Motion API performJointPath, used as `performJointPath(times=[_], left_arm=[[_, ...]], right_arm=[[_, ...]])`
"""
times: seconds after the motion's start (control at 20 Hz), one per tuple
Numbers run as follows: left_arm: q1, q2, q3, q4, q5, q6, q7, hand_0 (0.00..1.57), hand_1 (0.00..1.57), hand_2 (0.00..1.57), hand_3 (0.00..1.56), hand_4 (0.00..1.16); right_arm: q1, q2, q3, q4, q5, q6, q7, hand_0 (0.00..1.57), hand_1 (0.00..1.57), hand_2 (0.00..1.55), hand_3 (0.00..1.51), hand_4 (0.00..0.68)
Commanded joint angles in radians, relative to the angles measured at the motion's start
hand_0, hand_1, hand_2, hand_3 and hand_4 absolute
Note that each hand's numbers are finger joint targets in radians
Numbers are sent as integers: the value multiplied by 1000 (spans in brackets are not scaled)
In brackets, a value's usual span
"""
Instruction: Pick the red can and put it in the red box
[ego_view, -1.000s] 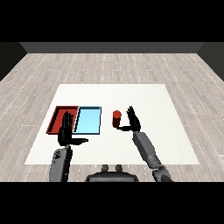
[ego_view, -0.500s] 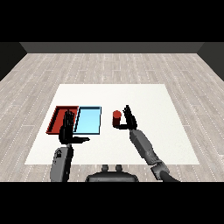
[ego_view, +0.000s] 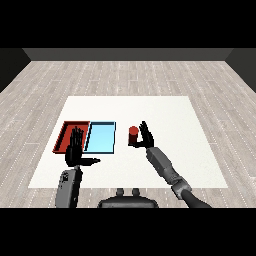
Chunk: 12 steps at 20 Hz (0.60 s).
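Two trays left of centre, can (ego_view: 133, 136) upright mid-frame on bench (ego_view: 165, 115): curl wide-open right robot hand (ego_view: 146, 136) squarely round can before lifting toward red tray (ego_view: 64, 135).

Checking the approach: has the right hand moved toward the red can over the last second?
Yes. The right hand has shifted left, closing on the red can, which stands right of the light blue tray.

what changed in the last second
The right hand moved left toward the red can and now sits right beside it, fingers not yet curled round it. The can, red tray, light blue tray and raised left hand stayed put.
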<state>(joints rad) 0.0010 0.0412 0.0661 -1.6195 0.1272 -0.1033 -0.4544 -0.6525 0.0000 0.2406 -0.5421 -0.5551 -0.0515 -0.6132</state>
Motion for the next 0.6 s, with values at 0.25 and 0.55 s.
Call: performJointPath(times=[0.25, 0.55], left_arm=[[-25, 3, 16, 7, 2, 11, 6, 0, 0, 0, 0, 0], [29, -37, -40, -4, -44, 27, -34, 0, 0, 0, 0, 0]], right_arm=[[-39, 0, 113, 71, -120, -31, -56, 0, 0, 0, 0, 0], [-141, 0, 106, 132, -150, -32, -3, 0, 0, 0, 0, 0]])
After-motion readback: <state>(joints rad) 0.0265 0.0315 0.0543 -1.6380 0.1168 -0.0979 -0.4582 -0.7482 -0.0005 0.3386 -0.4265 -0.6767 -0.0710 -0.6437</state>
